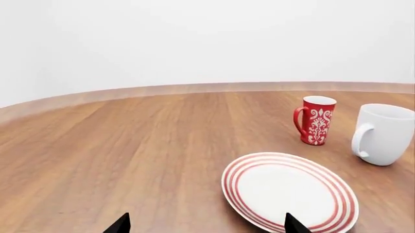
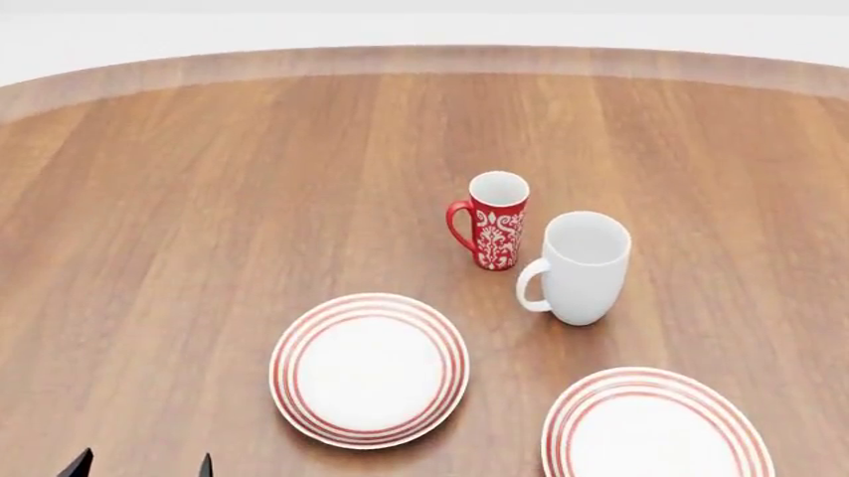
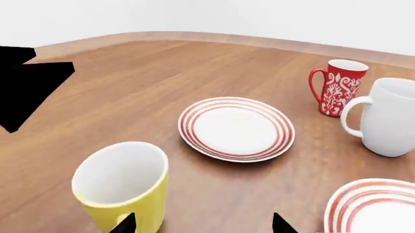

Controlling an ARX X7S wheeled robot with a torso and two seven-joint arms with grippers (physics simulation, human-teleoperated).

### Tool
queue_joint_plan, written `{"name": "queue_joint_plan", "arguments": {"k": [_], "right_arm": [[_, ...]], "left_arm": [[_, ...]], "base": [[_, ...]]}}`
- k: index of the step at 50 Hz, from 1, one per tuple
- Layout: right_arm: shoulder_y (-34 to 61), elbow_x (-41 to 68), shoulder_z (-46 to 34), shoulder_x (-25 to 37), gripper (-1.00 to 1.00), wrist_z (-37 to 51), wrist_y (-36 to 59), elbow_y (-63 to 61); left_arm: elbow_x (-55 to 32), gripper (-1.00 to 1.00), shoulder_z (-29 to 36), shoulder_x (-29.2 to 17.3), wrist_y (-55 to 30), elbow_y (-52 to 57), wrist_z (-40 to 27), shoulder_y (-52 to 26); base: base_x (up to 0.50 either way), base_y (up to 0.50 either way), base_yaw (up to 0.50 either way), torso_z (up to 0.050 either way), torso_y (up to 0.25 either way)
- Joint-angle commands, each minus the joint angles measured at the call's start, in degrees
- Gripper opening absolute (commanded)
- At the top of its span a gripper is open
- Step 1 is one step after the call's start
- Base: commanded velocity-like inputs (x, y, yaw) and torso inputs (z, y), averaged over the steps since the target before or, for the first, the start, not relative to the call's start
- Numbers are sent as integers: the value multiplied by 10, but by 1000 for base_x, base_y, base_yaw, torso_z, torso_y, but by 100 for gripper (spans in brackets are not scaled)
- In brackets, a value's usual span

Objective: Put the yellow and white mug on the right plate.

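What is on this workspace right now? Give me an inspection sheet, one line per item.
Surface: round wooden table, bare wood between the items.
Job's things: yellow and white mug upright, seen only in the right wrist view, on the table and on no plate. Right plate holds nothing; it is cut by the head view's lower edge.
Clutter: left plate holds nothing; red patterned mug and white mug stand upright behind the plates, close together.
Grippers: left gripper and right gripper both have their fingertips spread and hold nothing.
Cables: nothing seen.
Surroundings: plain white wall beyond the table.
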Motion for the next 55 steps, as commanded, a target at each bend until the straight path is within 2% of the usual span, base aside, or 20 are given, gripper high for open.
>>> {"name": "queue_joint_plan", "arguments": {"k": [1, 16, 38, 55], "right_arm": [[-28, -15, -25, 22, 100, -81, -44, -22], [-17, -58, -59, 16, 100, -84, -41, 0], [74, -89, -87, -23, 100, -83, 6, 97], [114, -111, -115, -49, 100, -93, 2, 155]], "left_arm": [[14, 100, -6, 9, 6, -5, 8, 0], [11, 100, -3, 6, 9, -8, 3, -2], [6, 100, 3, 0, 10, -6, -3, -3], [1, 100, 8, -3, 14, -11, -6, -4]], "base": [[0, 0, 0, 0, 0], [0, 0, 0, 0, 0], [0, 0, 0, 0, 0], [0, 0, 0, 0, 0]]}}
